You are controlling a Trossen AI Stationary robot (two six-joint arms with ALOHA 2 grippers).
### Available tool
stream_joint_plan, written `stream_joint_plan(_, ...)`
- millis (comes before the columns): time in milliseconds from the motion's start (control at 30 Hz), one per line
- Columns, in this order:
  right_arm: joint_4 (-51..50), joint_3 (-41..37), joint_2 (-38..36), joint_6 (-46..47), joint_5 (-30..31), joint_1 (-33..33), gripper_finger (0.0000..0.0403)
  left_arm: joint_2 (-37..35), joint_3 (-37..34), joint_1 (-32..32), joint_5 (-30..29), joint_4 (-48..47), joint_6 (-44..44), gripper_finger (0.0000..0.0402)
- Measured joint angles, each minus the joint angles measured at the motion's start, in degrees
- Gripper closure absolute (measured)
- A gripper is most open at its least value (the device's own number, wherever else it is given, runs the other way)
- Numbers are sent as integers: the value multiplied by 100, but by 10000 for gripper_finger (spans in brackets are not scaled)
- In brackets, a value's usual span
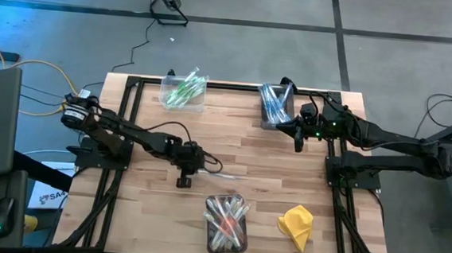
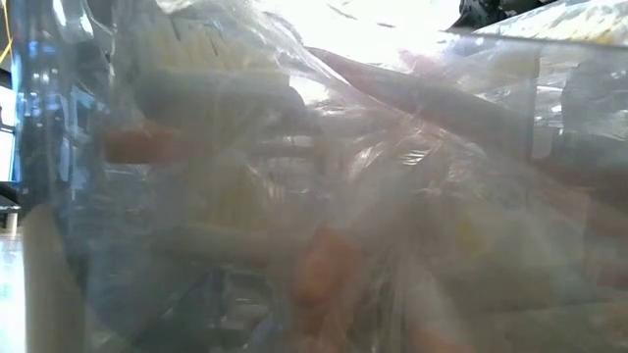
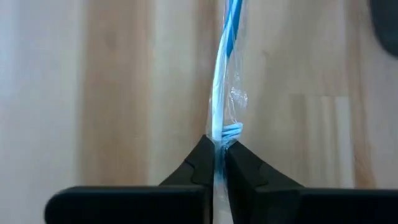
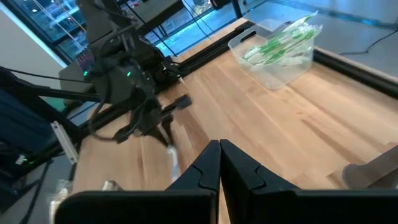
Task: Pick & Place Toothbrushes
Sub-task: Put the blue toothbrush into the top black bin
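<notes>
Worktop (image 1: 256, 156) pale wood, black frame. Held toothbrush (image 3: 222, 93) white with blue stripe, clear wrap. Bins: green brushes (image 1: 185, 88), blue brushes (image 1: 274, 102), red-orange brushes (image 1: 226, 218). Cloth (image 1: 296, 225) yellow. Left hand (image 3: 217, 163) black.

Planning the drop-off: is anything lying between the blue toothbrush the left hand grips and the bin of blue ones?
Nothing visible: bare wooden table lies between the wrapped blue-and-white toothbrush in the left hand and the dark plastic bin of blue toothbrushes; the right hand hangs beside it.

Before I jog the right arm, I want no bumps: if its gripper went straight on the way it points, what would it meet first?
Probably the left gripper, shut on a toothbrush on the table. The right gripper faces it; depth is unclear.
</notes>
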Motion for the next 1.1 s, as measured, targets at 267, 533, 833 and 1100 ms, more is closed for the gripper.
stream_joint_plan(267, 192, 2, 1, 219, -558, 2, 401, -948, 2, 774, -117, -290, -111, 394)
stream_joint_plan(533, 252, 4, 0, -43, -775, 0, 401, -2191, 11, 1721, 214, -87, -301, 394)
stream_joint_plan(833, 454, 4, 0, -476, -756, 0, 401, -3082, 13, 2056, 509, 1004, -844, 394)
stream_joint_plan(1100, 751, 4, 22, -557, -649, 11, 401, -3137, 13, 2055, 524, 2170, -1334, 394)
